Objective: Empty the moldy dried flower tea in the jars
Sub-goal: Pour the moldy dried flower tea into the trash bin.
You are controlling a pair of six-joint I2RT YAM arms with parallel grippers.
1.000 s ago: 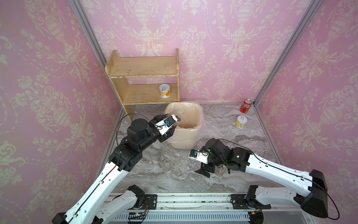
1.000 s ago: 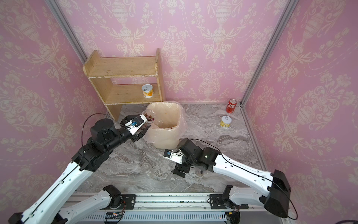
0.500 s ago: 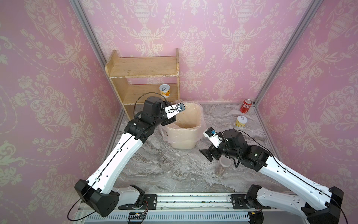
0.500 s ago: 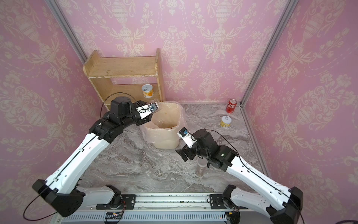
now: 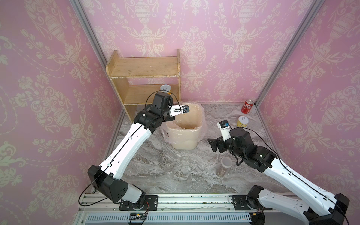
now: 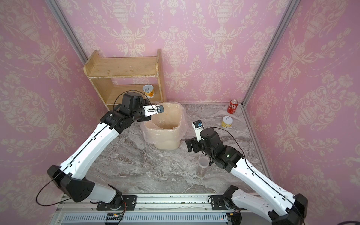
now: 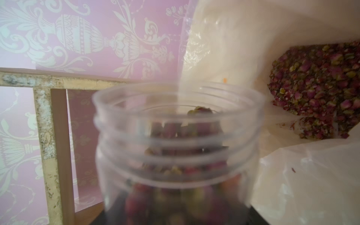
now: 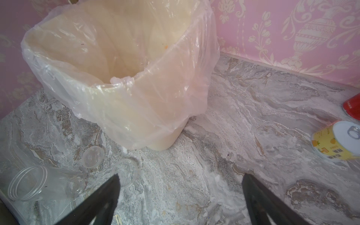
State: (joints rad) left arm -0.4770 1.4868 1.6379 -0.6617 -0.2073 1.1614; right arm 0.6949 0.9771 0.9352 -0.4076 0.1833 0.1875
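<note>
Where the bench (image 5: pixel 194 181) meets the back wall, you've got a shelf (image 5: pixel 144 68) in the left corner and the lined bin (image 5: pixel 185 140) just in front of it. Left arm (image 5: pixel 128 148) reaches to the bin's rim, and its fingers (image 5: pixel 180 114) are clamped on an open jar (image 7: pixel 175 146), mouth toward the bin. Right fingers (image 8: pixel 181 177) are spread wide with nothing between them, hovering over the bench right of the bin. Tall jar (image 5: pixel 226 165) stands capped near the right arm. Empty jar (image 5: pixel 169 169) sits in front of the bin, with a lid (image 8: pixel 93 156) near it. Tea (image 7: pixel 315 87): a heap in the bin, more in the held jar, some in the tall jar's bottom.
</note>
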